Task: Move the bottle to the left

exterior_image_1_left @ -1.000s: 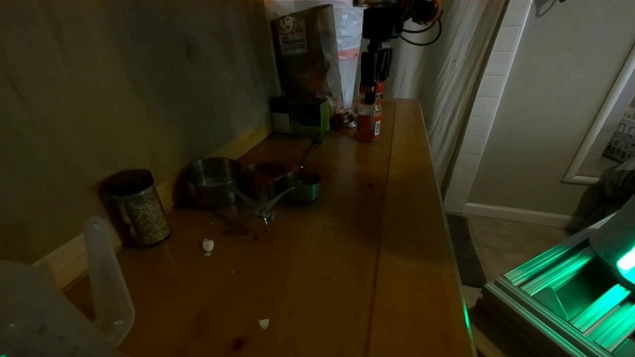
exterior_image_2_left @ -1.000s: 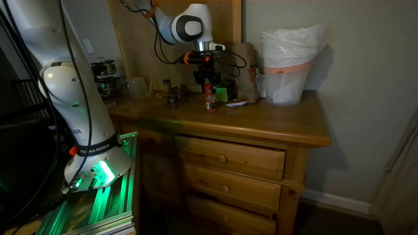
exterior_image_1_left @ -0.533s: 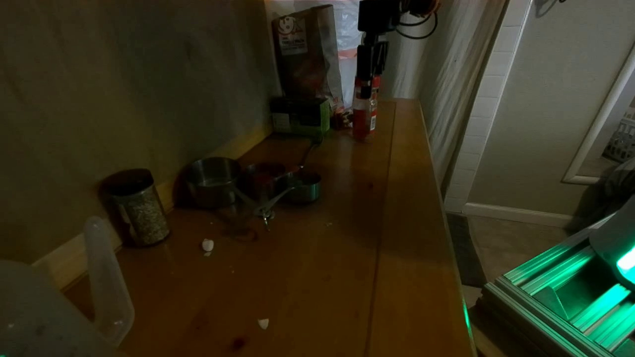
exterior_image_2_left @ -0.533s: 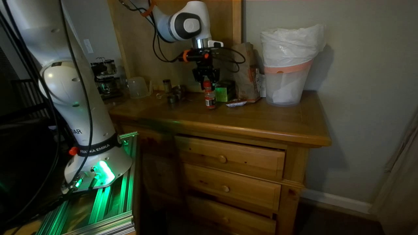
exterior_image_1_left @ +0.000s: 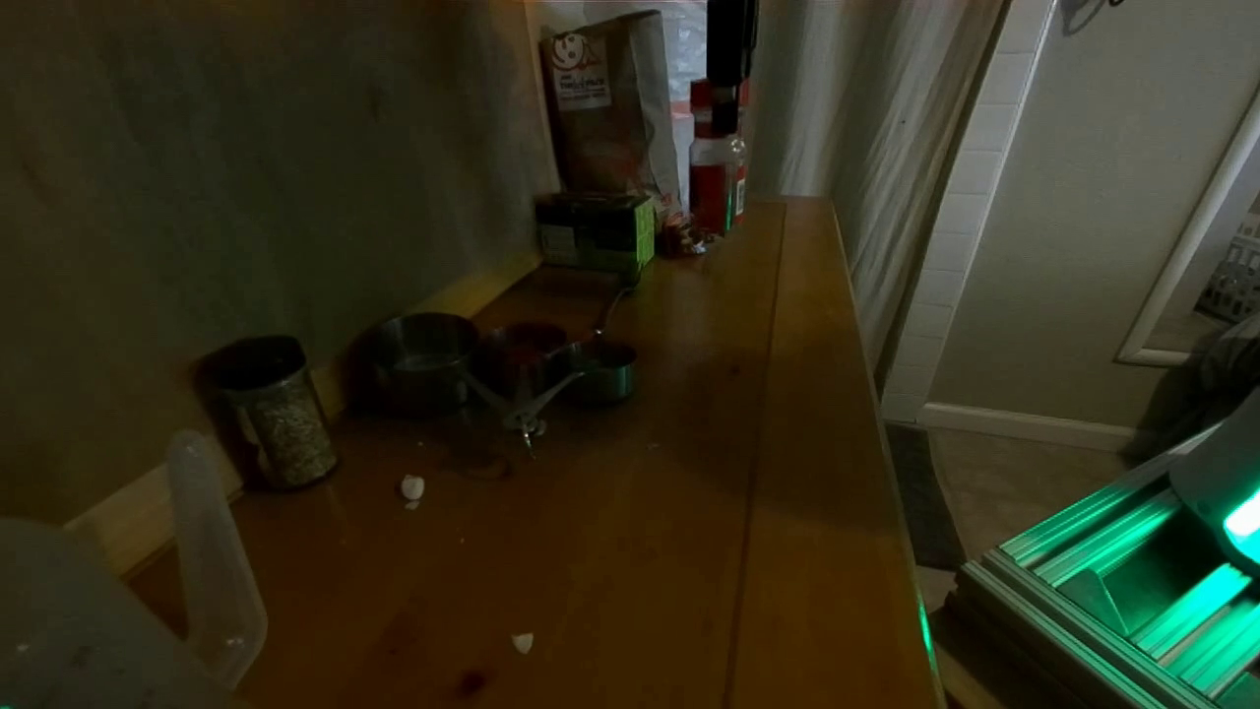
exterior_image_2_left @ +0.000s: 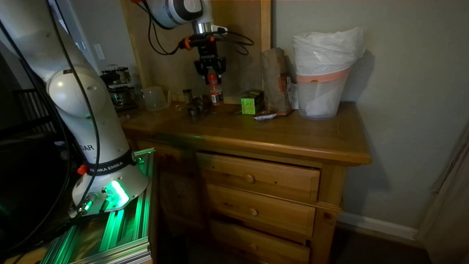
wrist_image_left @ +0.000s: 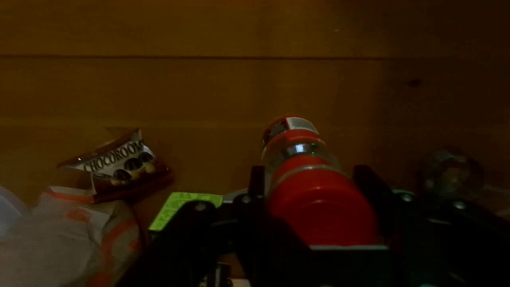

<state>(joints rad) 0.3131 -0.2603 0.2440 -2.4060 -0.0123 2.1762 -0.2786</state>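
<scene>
The bottle has a red cap, a clear neck and a red label. It hangs upright above the wooden dresser top and shows in both exterior views (exterior_image_1_left: 711,192) (exterior_image_2_left: 216,94). My gripper is closed around its red cap, as both exterior views (exterior_image_1_left: 726,116) (exterior_image_2_left: 213,78) show. In the wrist view the bottle's cap (wrist_image_left: 320,199) fills the space between the dark fingers (wrist_image_left: 308,172), and the body slants away below. In an exterior view the bottle's base is a little above the dresser top (exterior_image_2_left: 293,134), near the measuring cups.
Metal measuring cups (exterior_image_1_left: 421,366), a dark-lidded jar (exterior_image_1_left: 281,418) and a translucent jug (exterior_image_1_left: 89,620) stand along the back wall. A green box (exterior_image_2_left: 252,103), a snack packet (exterior_image_2_left: 265,116), a paper bag (exterior_image_2_left: 274,79) and a lined bin (exterior_image_2_left: 318,97) stand at the other end.
The bottle was low at the dresser top beside the green box. My gripper has lifted it and carried it away from the box, toward the measuring cups.
</scene>
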